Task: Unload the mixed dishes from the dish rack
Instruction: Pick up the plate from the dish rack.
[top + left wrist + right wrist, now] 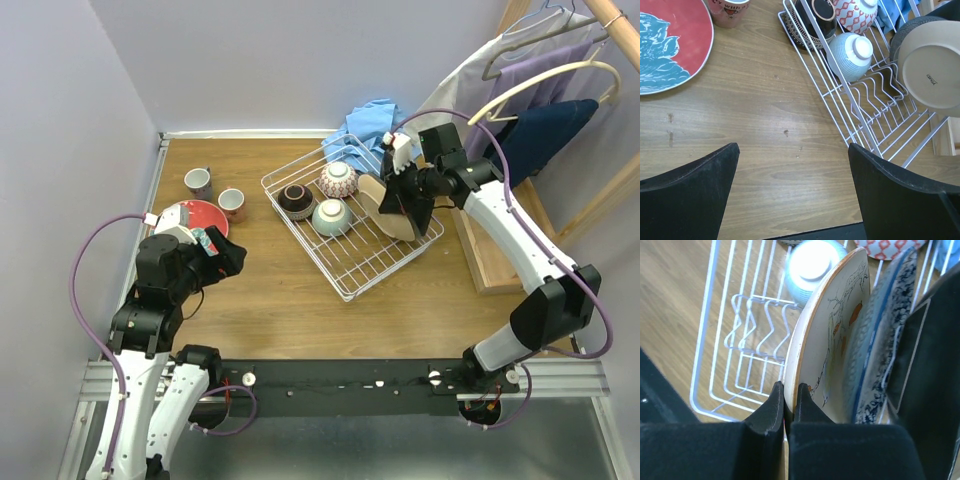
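**Right gripper pinched on a cream plate in the rack**

Grips the rim of the cream plate (830, 340) with the right gripper (790, 390), fingers drawn almost together, one on each face of the edge. Holds that plate upright on edge in the right part of the dish rack (340, 285), close against a blue patterned plate (880, 340) right behind it. Cannot tell whether the cream plate rests on the wires.

Elsewhere in the rack, towards the far-left side: a dark brown bowl (296, 198), a red-patterned bowl (338, 180) and a pale green bowl (331, 216), the last upside down beside the empty prongs.

Hangs the left gripper (792, 147) spread wide over the bare wooden table (280, 290), just left of the rack, with nothing between the fingers. Out on the table near that arm: a red plate (670, 45) and two small cups (198, 181), well apart from the rack.
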You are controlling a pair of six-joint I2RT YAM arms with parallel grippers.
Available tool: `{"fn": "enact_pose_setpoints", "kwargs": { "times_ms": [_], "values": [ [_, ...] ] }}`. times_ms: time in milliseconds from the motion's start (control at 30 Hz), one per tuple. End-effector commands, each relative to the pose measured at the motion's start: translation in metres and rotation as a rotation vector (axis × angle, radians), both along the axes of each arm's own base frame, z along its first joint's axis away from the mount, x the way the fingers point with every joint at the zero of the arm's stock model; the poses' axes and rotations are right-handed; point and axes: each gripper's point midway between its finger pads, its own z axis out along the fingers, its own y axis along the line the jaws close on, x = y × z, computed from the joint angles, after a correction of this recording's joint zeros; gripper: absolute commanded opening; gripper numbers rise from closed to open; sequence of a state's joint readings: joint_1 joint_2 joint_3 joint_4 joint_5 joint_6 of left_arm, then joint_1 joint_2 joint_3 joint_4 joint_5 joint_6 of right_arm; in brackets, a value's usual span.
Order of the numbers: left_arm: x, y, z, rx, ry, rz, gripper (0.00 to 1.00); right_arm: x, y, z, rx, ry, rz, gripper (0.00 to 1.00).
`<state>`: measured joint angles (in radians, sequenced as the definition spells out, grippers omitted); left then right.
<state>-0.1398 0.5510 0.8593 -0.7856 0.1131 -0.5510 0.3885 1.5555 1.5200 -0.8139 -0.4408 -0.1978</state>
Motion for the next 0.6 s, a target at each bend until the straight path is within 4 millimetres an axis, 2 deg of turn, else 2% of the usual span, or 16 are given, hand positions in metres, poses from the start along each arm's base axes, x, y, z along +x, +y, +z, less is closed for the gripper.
{"fn": "enact_pose_setpoints", "kwargs": {
  "times_ms": [0,367,567],
  "values": [
    [0.003,-0.006,0.000,-0.028,-0.005,-0.019,0.99,-0.019,0.014,0.062,0.136,-0.094,0.077,0.01],
    [0.007,-0.008,-0.003,-0.052,0.008,-0.007,0.99,-0.053,0.025,0.083,0.241,-0.079,0.204,0.01],
    [0.010,-0.010,-0.003,-0.066,0.017,-0.008,0.99,-0.062,0.029,0.081,0.267,-0.069,0.251,0.01]
  ]
}}
